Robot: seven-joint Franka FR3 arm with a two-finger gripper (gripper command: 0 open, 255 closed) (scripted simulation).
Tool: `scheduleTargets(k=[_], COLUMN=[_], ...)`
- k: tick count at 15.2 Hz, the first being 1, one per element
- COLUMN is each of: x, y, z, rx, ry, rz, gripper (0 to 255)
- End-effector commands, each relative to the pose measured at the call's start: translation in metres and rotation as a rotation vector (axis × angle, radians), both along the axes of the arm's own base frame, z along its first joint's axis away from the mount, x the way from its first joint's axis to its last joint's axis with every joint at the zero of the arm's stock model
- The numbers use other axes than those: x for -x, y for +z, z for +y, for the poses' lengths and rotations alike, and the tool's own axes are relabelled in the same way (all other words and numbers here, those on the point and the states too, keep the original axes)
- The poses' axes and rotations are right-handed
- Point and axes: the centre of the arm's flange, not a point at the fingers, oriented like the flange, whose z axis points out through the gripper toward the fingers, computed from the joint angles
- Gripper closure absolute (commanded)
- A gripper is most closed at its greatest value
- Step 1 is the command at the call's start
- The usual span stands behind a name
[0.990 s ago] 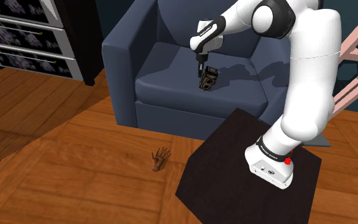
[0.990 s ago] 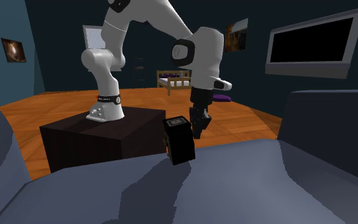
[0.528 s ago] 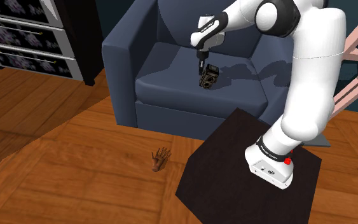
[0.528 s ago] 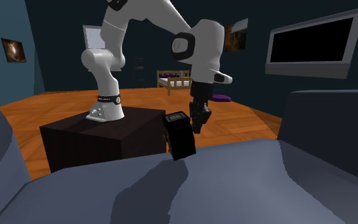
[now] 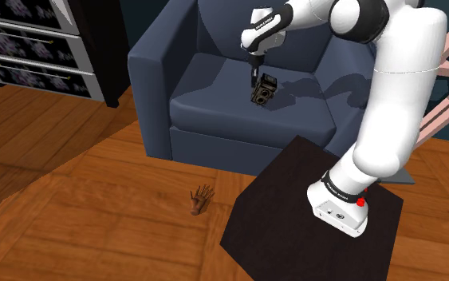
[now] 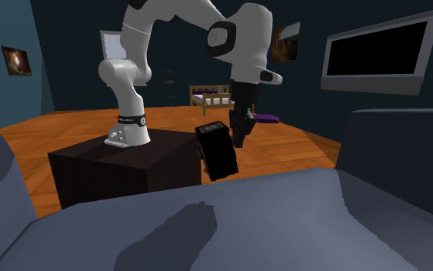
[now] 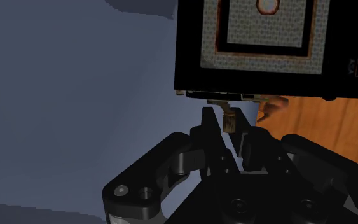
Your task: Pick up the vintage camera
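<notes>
**Thin hold on a boxy load: arm has the camera by a tab**

The all-black two-finger gripper (image 7: 229,130) has its fingers (image 7: 212,137) drawn almost together, pinching a small brownish tab (image 7: 228,114) that juts from the edge of the boxy black vintage camera (image 7: 269,51); nothing else is in its hold. The camera's near face is flat and hard-edged, with a grey, finely speckled panel (image 7: 247,32) inside a thin orange-brown border. In the second exterior view the camera hangs a little tilted beside the gripper; its shadow lies apart from it on the matte, soft-looking dark-blue seat cushion (image 6: 284,215), so it appears just clear of the seat.

With so narrow a purchase, the lift looks best taken straight up and slowly, with the squeeze held firm; a quick swing could twist the rigid box about the tab and work it loose.

Around the cushion rise the rounded arms of the dark-blue armchair (image 5: 155,64); in front lie the dark square box stand (image 5: 286,207), the glossy wooden plank floor (image 5: 71,199) and a small brown hand-shaped figure (image 5: 201,199); farthest off stands a chest of drawers with patterned fronts (image 5: 31,40).
</notes>
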Motion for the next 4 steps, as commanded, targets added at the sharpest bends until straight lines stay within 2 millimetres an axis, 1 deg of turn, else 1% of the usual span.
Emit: scheduleTargets(k=[1,2,4], x=[-0.0008,-0.0008,-0.0008], y=[0.0113,0.0166,0.0174], z=[-0.0007,-0.0007,-0.0007], rx=[0.0,0.0,0.0], ry=[0.0,0.0,0.0], rz=[-0.001,-0.001,-0.001], gripper=[255,255,255])
